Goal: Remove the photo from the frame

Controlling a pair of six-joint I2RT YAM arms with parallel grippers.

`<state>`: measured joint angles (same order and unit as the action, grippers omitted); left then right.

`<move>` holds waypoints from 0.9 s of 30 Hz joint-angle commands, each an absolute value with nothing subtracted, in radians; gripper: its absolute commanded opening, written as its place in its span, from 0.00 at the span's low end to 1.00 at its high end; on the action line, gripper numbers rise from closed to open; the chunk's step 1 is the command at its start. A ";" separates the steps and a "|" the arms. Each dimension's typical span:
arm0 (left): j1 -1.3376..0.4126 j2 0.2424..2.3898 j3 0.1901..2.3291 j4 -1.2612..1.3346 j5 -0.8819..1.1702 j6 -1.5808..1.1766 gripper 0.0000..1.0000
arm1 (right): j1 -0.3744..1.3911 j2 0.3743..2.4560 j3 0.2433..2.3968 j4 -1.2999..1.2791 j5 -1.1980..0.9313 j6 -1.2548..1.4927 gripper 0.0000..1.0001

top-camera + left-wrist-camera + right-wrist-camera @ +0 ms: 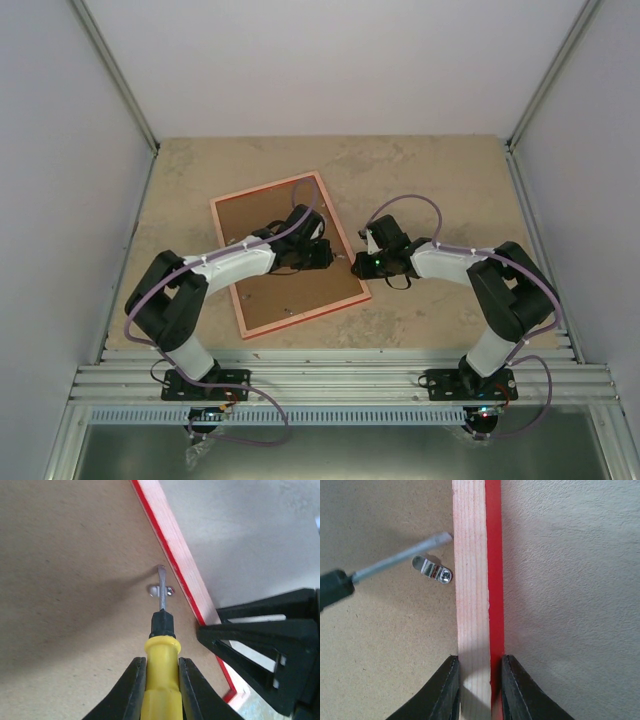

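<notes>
The photo is hidden under the face-down frame's (265,189) backing (255,215). A screwdriver (161,645) is gripped by the left end effector (162,662) at the clip (161,590), and the rim (470,580) is clamped by the right end effector (479,661); a slipped tip could gouge the backing.

The top camera looks steeply down from above the table's (430,170) near edge, taking in the whole surface. Both wrist cameras sit close over the frame's (471,605) right rim, sharing the metal clip (433,570) and screwdriver (161,680) tip.
</notes>
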<state>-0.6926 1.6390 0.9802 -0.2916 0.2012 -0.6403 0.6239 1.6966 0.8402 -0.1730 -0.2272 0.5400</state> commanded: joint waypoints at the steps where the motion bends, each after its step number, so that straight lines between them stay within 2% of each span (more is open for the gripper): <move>1: -0.686 1.614 0.955 -0.281 0.092 -0.705 0.00 | 0.622 1.693 0.815 -0.198 -0.216 0.546 0.21; 15: -0.686 1.592 0.954 -0.282 0.191 -0.662 0.00 | 0.621 1.698 0.819 -0.198 -0.221 0.543 0.21; 27: -0.687 1.565 0.946 -0.370 0.198 -0.626 0.00 | 0.620 1.717 0.837 -0.203 -0.220 0.538 0.21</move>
